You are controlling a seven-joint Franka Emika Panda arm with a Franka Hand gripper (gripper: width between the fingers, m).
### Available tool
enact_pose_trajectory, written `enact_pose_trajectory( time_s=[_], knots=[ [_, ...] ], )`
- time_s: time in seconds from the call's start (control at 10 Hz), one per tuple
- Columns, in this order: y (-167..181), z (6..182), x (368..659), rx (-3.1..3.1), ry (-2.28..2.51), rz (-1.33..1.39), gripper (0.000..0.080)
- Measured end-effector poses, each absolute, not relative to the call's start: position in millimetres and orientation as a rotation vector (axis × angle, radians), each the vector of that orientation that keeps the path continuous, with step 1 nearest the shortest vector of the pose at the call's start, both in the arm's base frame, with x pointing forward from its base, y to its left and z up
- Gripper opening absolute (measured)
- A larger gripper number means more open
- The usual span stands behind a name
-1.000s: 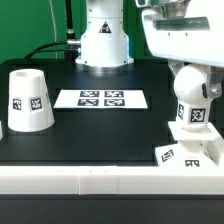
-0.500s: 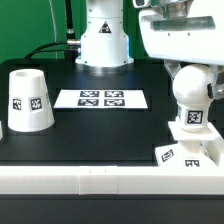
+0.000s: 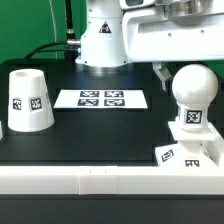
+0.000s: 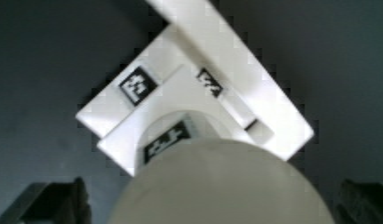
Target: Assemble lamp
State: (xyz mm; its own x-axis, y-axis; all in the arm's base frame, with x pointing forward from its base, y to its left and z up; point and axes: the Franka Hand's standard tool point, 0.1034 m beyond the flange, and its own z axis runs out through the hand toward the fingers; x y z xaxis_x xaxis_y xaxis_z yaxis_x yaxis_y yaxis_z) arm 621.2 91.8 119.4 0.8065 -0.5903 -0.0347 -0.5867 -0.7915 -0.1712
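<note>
The round white bulb stands upright with its tagged neck in the low square base at the exterior view's right. My gripper hangs just above the bulb's top, jaws open and empty; one dark finger shows beside the ball. In the wrist view the bulb fills the gap between my dark fingers, which stand clear of its sides, with the tagged base below it. The tapered shade stands apart at the exterior view's left, wide end down.
The marker board lies flat on the black table between shade and bulb. The arm's white pedestal stands behind it. A white rail runs along the table's front edge, close to the base.
My gripper, which enclosed the bulb's upper half a second ago, has let go and turned. The whole ball now shows. The bulb has turned a little; base and shade have not moved.
</note>
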Motion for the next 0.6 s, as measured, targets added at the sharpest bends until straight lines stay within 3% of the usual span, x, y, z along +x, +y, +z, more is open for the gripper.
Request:
enact_pose_trajectory(
  time_s=[0.6],
  knots=[
    [90.9, 127.7, 630.7, -3.028, 0.002, -0.147, 0.0699]
  ],
)
